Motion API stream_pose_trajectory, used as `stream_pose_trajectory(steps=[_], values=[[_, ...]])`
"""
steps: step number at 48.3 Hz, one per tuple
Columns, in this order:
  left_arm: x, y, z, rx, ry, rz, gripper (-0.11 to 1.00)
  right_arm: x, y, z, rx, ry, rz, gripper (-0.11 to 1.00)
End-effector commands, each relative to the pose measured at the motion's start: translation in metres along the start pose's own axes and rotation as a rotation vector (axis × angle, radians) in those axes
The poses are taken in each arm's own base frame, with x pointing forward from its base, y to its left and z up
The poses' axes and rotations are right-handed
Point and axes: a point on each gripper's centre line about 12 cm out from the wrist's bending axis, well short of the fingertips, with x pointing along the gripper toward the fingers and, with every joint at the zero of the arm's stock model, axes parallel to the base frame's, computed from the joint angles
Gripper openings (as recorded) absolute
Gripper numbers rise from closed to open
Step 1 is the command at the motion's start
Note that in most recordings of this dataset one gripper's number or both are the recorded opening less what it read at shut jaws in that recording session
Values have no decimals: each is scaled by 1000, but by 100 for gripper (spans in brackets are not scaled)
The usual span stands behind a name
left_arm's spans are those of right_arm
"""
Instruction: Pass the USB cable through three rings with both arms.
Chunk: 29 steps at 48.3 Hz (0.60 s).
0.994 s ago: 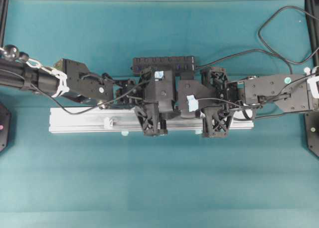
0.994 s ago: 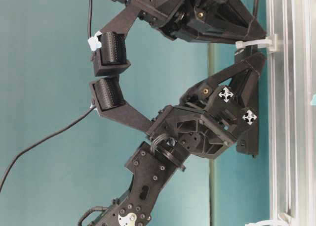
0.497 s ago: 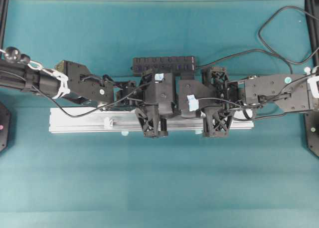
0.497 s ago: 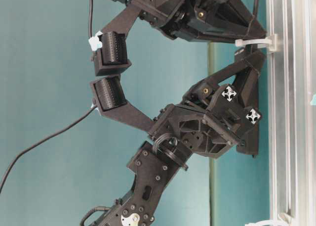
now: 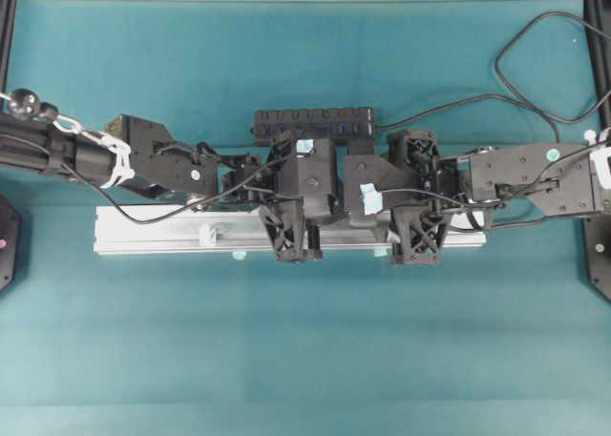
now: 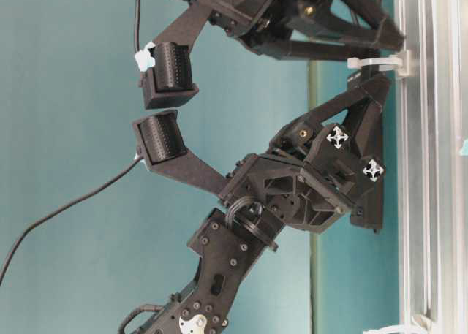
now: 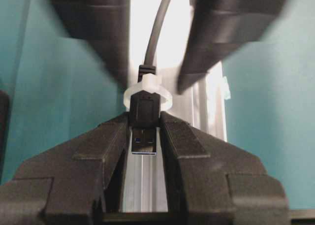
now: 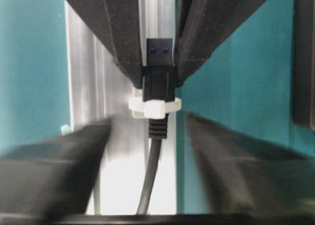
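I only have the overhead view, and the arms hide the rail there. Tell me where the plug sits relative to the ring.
Observer: In the left wrist view, the plug of the USB cable sits inside a ring. Its silver tip pokes out on the left arm's side.
Operator: Tell me what holds it.
Observer: The left claw is pinched on the plug's body right at the ring.
Operator: Report the right claw.
Observer: In the right wrist view, the right claw stands open. Its fingers are apart on either side of the cable and clear of it.
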Motion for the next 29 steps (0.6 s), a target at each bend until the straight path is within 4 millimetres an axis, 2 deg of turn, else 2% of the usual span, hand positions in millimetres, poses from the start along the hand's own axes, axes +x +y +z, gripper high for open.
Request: stream_pose_trajectory(steps=[1,6,8,29], values=[[-4,3,10,-3,-32,6,25,-4,0,2,6,-6,0,47],[-5,2,10,-3,-30,5,25,-4,0,0,7,15,-2,77],[-6,2,10,-3,-30,5,25,-4,0,-1,7,21,-3,85],[-15,-3,8,1,-14,-5,25,-8,-3,0,12,10,-7,82]])
